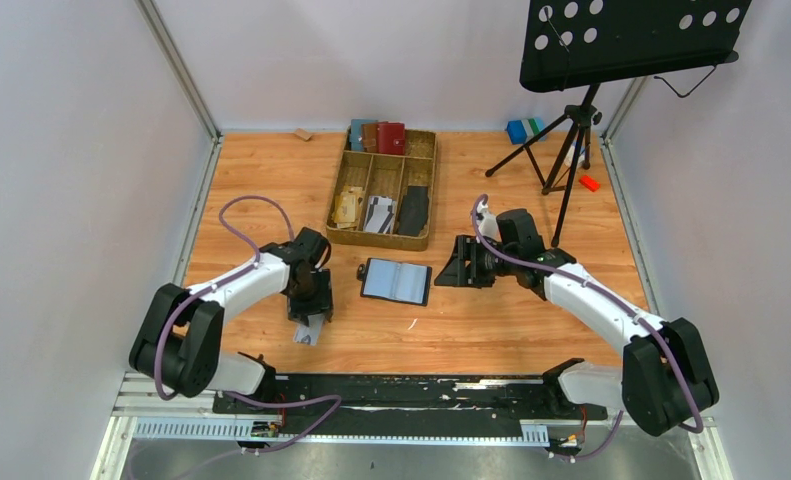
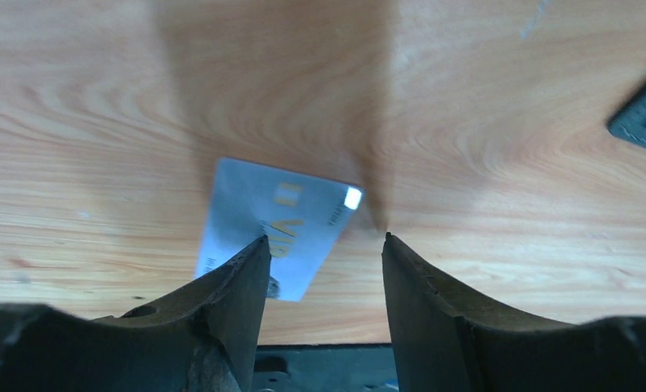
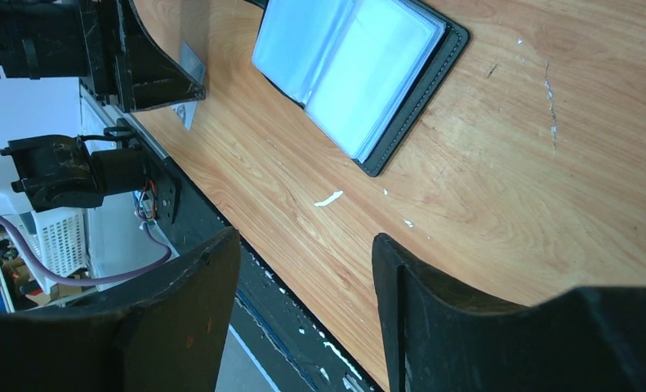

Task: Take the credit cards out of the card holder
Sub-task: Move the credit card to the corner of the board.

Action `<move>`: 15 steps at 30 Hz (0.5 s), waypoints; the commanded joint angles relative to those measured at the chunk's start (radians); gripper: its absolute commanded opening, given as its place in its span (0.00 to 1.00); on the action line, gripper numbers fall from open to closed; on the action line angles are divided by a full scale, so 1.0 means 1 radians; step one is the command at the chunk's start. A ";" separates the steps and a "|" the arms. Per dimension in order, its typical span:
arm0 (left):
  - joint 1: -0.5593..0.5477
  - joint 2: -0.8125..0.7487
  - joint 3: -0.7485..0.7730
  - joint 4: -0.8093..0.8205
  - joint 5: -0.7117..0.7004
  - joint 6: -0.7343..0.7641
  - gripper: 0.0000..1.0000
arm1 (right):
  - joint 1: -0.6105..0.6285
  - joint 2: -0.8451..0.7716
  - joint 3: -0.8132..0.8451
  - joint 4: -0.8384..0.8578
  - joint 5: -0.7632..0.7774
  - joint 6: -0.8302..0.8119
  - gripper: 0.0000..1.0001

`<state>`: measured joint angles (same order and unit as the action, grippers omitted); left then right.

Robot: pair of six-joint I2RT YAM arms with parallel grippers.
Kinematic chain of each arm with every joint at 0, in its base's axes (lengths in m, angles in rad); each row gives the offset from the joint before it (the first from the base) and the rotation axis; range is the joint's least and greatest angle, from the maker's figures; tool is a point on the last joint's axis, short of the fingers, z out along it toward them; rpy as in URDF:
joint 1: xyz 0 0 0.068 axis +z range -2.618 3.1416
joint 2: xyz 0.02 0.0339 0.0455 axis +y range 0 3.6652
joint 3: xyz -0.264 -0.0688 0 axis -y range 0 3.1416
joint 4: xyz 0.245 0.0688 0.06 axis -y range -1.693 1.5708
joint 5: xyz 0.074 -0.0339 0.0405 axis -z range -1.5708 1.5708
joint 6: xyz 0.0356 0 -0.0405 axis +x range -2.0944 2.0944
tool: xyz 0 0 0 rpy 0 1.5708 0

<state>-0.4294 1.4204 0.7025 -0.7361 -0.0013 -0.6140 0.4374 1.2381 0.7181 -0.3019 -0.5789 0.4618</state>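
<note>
The black card holder lies open on the wooden table, its pale blue sleeve pages facing up. One light grey credit card with gold lettering lies flat on the table near the front edge, left of the holder. My left gripper is down at the table by that card, open, with nothing between its fingers; its left finger overlaps the card in the wrist view. My right gripper stands open just right of the holder, holding nothing.
A wooden divided tray behind the holder carries red, brown and blue wallets, loose cards and a long black piece. A music stand's tripod stands at the back right, with small blue and red objects near it. A black rail runs along the near edge.
</note>
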 commanded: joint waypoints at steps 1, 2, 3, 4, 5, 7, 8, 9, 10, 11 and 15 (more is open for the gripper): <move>-0.008 0.042 -0.195 0.172 0.218 -0.124 0.60 | 0.004 -0.041 -0.003 0.021 -0.026 0.007 0.60; -0.012 0.028 -0.211 0.184 0.226 -0.138 0.59 | 0.003 -0.042 -0.004 0.023 -0.028 0.008 0.60; -0.021 0.016 -0.221 0.187 0.229 -0.149 0.59 | 0.004 -0.044 -0.005 0.023 -0.030 0.008 0.60; -0.029 0.003 -0.223 0.177 0.225 -0.154 0.59 | 0.004 -0.044 -0.006 0.026 -0.032 0.009 0.60; -0.036 -0.013 -0.215 0.159 0.214 -0.154 0.59 | 0.004 -0.044 -0.007 0.027 -0.033 0.010 0.60; -0.048 -0.056 -0.178 0.092 0.161 -0.143 0.59 | 0.004 -0.040 -0.009 0.034 -0.039 0.015 0.60; -0.049 -0.082 -0.151 0.056 0.130 -0.137 0.59 | 0.004 -0.038 -0.011 0.037 -0.042 0.018 0.60; -0.048 -0.104 -0.122 0.019 0.091 -0.134 0.61 | 0.004 -0.035 -0.012 0.041 -0.045 0.021 0.60; -0.048 -0.123 -0.086 -0.013 0.050 -0.128 0.63 | 0.004 -0.034 -0.012 0.045 -0.048 0.024 0.60; -0.045 -0.135 -0.054 -0.043 0.013 -0.118 0.66 | 0.004 -0.034 -0.012 0.047 -0.051 0.026 0.60; -0.014 -0.135 0.068 -0.122 -0.099 -0.081 0.72 | 0.004 -0.043 -0.012 0.042 -0.056 0.025 0.60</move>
<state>-0.4713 1.2934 0.6640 -0.7616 0.0799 -0.7387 0.4374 1.2201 0.7124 -0.2943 -0.6117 0.4740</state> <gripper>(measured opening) 0.698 0.603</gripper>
